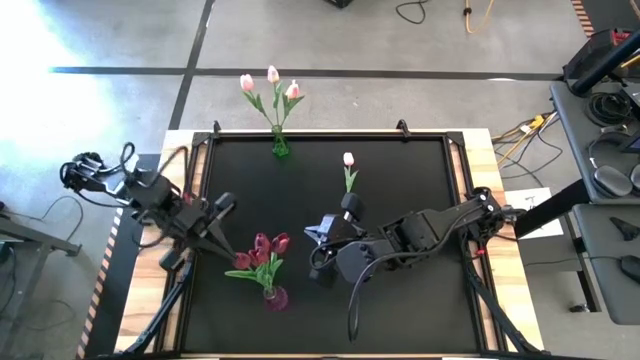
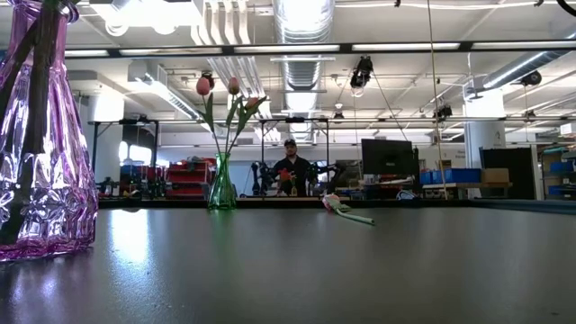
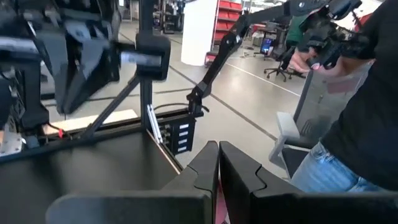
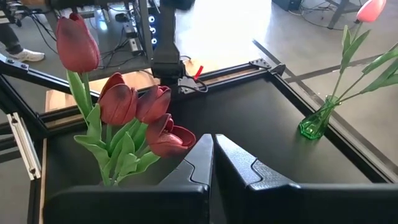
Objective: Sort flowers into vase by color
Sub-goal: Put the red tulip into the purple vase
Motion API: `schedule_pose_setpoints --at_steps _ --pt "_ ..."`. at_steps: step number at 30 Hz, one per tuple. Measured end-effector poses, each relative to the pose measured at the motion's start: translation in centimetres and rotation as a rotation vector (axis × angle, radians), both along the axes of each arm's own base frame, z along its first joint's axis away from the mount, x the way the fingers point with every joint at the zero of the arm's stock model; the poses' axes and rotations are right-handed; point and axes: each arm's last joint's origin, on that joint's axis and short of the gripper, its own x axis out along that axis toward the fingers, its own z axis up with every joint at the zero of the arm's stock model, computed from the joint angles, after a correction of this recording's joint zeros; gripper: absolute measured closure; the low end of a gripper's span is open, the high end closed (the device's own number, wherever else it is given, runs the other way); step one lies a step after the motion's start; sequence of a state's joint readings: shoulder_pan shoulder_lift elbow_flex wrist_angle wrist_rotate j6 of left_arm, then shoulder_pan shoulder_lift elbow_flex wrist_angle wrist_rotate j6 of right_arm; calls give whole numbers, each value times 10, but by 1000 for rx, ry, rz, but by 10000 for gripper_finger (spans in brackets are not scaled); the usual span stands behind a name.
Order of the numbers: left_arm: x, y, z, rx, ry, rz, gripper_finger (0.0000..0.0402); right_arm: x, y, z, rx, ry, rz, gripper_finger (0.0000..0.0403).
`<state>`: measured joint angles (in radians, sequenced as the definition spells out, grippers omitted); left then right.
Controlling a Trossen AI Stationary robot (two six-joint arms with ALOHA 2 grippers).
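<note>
A green glass vase (image 1: 279,147) near the table's far edge holds three pale pink tulips (image 1: 272,82); it also shows in the low view (image 2: 221,184) and the right wrist view (image 4: 314,124). A fourth pale tulip (image 1: 348,170) lies flat on the table right of it (image 2: 346,209). Near the near edge, a purple glass vase (image 1: 273,296) (image 2: 40,162) holds several dark magenta tulips (image 1: 265,248) (image 4: 140,112). My left gripper (image 1: 224,204) (image 3: 218,163) hovers left of the magenta bunch, shut and empty. My right gripper (image 1: 318,238) (image 4: 213,155) is just right of it, pointing at it, shut and empty.
The black table top (image 1: 400,160) is framed by a metal rail and wooden edges (image 1: 505,270). A person (image 3: 354,112) stands close beyond the table in the left wrist view. Another person (image 2: 290,166) sits far back in the room. Cables trail off the left arm (image 1: 90,170).
</note>
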<state>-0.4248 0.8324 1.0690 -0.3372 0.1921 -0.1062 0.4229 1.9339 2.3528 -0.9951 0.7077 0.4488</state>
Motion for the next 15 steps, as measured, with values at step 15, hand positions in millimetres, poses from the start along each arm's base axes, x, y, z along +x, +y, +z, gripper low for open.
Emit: schedule_pose_setpoints --at_steps 15 --pt "7 -3 -32 -35 77 29 402 0 0 0 4 -3 -1 394"
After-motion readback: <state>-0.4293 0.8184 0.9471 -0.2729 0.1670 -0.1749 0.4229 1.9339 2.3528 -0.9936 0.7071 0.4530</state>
